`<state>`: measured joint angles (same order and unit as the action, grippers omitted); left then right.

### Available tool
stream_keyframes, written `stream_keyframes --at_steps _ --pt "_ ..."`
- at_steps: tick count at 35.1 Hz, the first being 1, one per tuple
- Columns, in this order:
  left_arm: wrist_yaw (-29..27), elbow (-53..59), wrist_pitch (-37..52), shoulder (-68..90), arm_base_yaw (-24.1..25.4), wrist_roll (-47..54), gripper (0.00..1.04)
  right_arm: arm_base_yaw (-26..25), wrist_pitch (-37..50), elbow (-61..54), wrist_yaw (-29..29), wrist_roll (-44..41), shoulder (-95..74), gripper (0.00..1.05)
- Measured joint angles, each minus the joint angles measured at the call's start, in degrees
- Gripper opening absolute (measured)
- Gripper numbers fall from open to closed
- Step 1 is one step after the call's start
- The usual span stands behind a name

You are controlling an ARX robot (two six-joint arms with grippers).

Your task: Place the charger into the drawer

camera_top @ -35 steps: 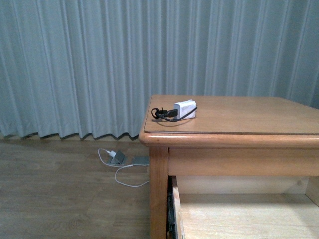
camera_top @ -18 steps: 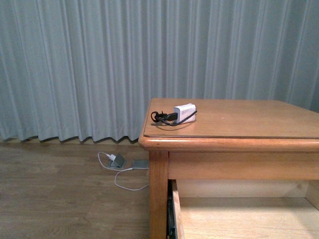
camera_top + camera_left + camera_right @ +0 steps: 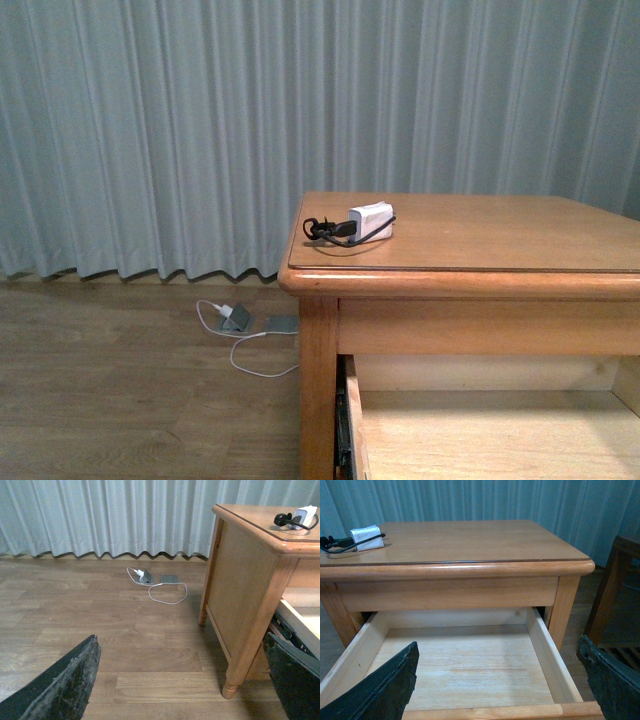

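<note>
The charger (image 3: 370,221), a small white block with a black cable coiled at its left end, lies near the front left corner of the wooden table top (image 3: 500,240). It also shows in the left wrist view (image 3: 302,516) and the right wrist view (image 3: 367,536). The drawer (image 3: 465,665) under the table top is pulled out, its light wood inside bare; it shows in the front view too (image 3: 480,430). My right gripper (image 3: 500,680) is open and empty over the drawer's front edge. My left gripper (image 3: 185,680) is open and empty above the floor, beside the table's leg. Neither gripper shows in the front view.
A white plug with a white cable (image 3: 235,330) and grey flat devices lie on the wooden floor left of the table. A pleated grey curtain (image 3: 200,130) hangs behind. A dark wooden piece of furniture (image 3: 615,595) stands beside the table in the right wrist view.
The front view bobbed slightly: the table dropped a little in the picture, then came back up. The charger and the drawer have not moved.
</note>
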<state>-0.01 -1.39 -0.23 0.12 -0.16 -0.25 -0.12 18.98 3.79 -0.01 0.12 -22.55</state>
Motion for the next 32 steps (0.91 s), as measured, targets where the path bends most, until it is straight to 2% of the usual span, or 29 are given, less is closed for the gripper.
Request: stream_keyframes --at_steps 12,13,14,16,23,32 --pt "0.02 0.0 0.0 0.0 0.02 0.0 0.98 0.0 0.0 0.0 0.0 0.0 0.0 0.96" --pt "1.2 -0.15 -0.76 0.5 0.35 0.39 0.98 0.0 0.0 0.0 0.0 0.0 0.0 0.96" --pt "5.03 -1.55 -4.85 2.75 1.05 2.21 0.98 0.0 0.0 0.0 0.0 0.0 0.0 0.96" --pt "7.23 -2.71 -5.99 9.88 0.76 4.59 0.98 0.0 0.0 0.0 -0.02 0.0 0.0 0.96" --pt "9.4 -9.92 6.01 30.73 -2.03 9.03 0.98 0.04 0.0 0.0 0.02 0.0 0.0 0.96" --pt "9.4 -19.63 17.33 49.86 -5.53 11.98 0.98 0.04 0.0 -0.02 0.0 0.0 0.0 0.96"
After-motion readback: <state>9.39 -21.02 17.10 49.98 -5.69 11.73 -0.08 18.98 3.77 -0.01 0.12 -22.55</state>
